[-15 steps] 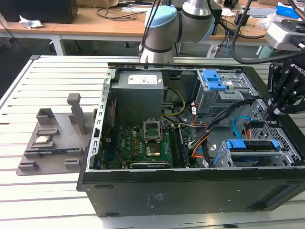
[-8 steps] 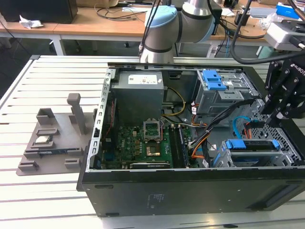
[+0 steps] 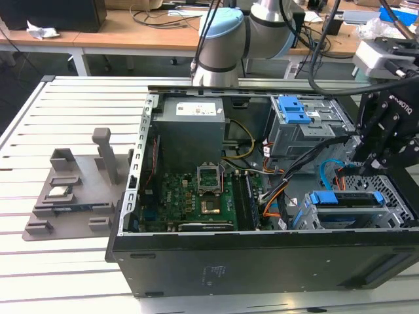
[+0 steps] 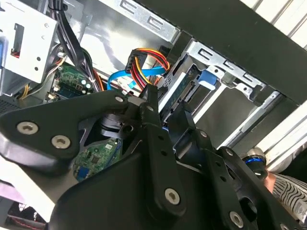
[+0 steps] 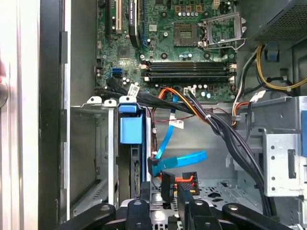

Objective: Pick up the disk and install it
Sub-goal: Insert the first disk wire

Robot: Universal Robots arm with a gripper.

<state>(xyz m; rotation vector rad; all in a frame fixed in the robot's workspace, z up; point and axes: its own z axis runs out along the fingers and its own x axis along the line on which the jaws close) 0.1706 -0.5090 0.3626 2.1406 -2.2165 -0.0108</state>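
Inside the computer case:
Disk: on edge in drive cage, long axis along the case's front edge.
Gripper: above disk; grip impossible to tell.

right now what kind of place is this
Likely an electronics or robotics lab bench. An open computer case lies on a slatted metal table, a grey fixture holds parts beside it, and desks with cables stand behind the robot arm.

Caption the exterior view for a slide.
Robot arm's pincer hovers inside the open computer case above the disk, which sits in its bay at the exterior view's right.
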